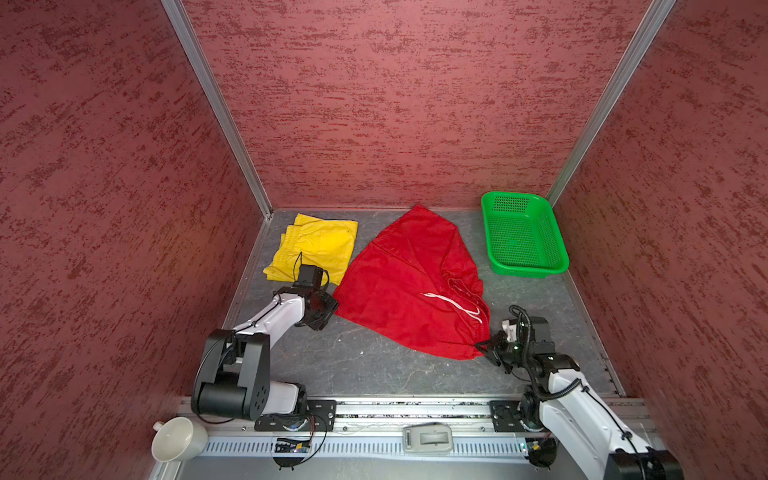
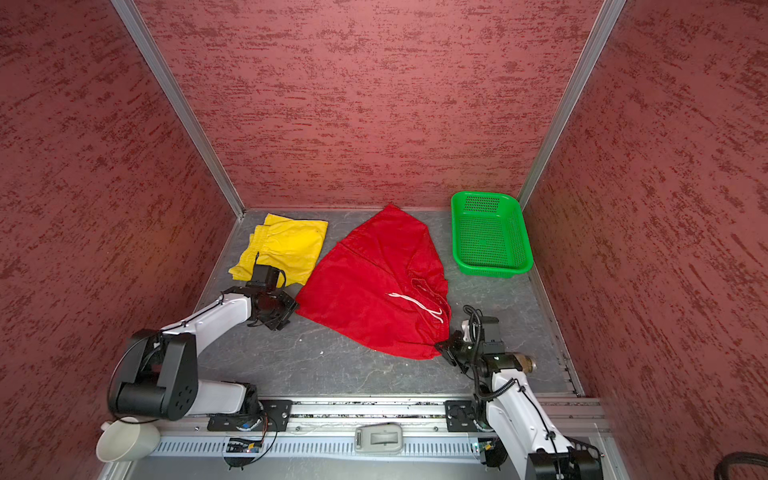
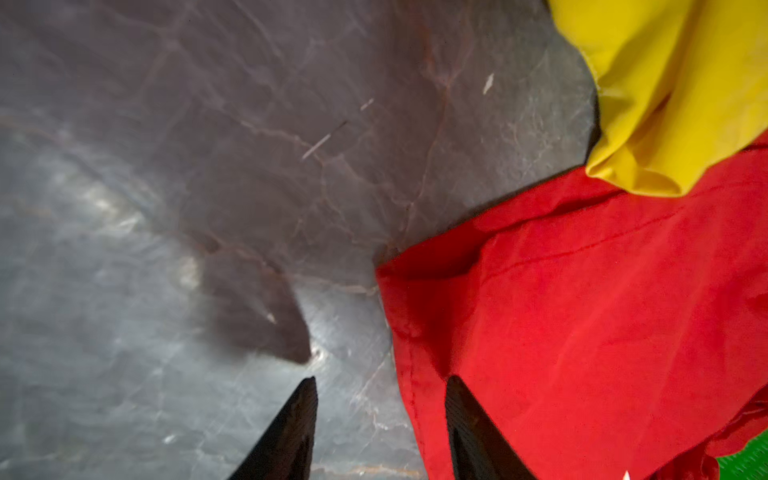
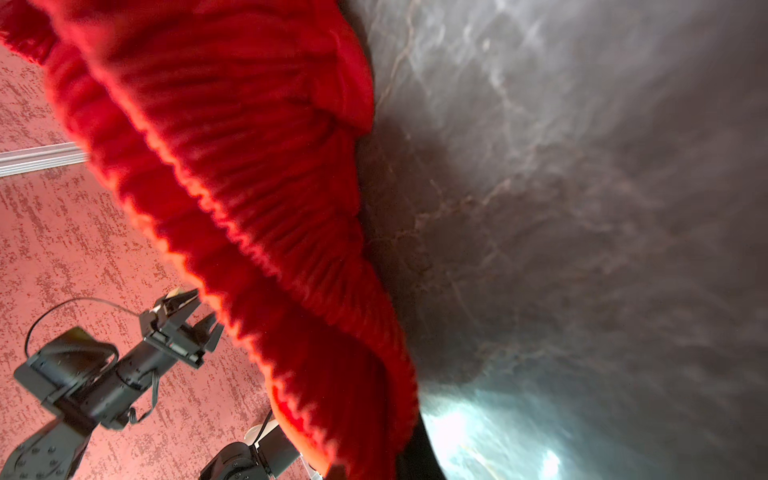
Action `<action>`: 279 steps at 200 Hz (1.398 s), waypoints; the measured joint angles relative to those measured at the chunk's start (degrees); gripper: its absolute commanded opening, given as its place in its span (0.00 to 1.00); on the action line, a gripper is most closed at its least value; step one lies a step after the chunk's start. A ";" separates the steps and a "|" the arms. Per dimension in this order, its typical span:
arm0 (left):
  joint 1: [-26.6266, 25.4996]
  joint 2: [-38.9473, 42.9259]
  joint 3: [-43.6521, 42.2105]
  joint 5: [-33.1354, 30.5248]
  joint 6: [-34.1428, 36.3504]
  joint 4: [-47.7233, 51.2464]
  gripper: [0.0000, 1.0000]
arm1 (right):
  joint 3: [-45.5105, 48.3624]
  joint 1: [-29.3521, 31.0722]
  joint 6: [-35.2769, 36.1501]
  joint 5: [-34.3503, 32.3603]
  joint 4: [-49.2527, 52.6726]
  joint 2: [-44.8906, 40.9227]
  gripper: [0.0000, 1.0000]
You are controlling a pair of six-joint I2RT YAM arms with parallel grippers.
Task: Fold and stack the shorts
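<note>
The right gripper (image 1: 483, 347) pinches the red shorts (image 1: 399, 286) by their gathered waistband. The left gripper (image 3: 380, 380) is spread, straddling the opposite red edge near the yellow shorts (image 1: 320, 245).

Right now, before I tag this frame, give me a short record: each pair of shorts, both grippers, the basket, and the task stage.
yellow shorts: folded, far left of the table, near corner touching the red pair
red shorts: spread unfolded mid-table, white drawstring showing
left gripper: open, astride the red shorts' edge, not gripping
right gripper: shut on the red shorts' waistband corner
green basket: far right, nothing in it
stage: red pair unfolded, nothing stacked
</note>
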State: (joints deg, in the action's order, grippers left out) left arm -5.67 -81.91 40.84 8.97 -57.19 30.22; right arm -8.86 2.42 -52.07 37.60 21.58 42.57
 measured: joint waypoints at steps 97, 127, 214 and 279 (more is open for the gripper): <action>-0.02 -6.36 3.28 0.17 0.42 -6.08 0.28 | 0.00 0.00 0.00 -0.42 3.17 -3.19 0.00; -0.02 -7.17 3.30 0.11 0.02 -6.51 0.00 | -0.46 0.00 0.15 -0.48 4.07 -3.19 0.00; -0.81 9.38 14.12 -6.88 3.65 7.21 0.00 | -27.65 0.00 8.55 -2.16 10.69 2.01 0.00; -3.26 18.62 31.28 -17.20 13.07 17.57 0.00 | -53.68 0.00 18.49 -1.33 15.58 11.04 0.00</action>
State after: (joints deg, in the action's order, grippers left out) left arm -8.93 -63.29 72.12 -8.23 -44.12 47.79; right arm -62.54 2.42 -33.58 36.27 37.17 53.60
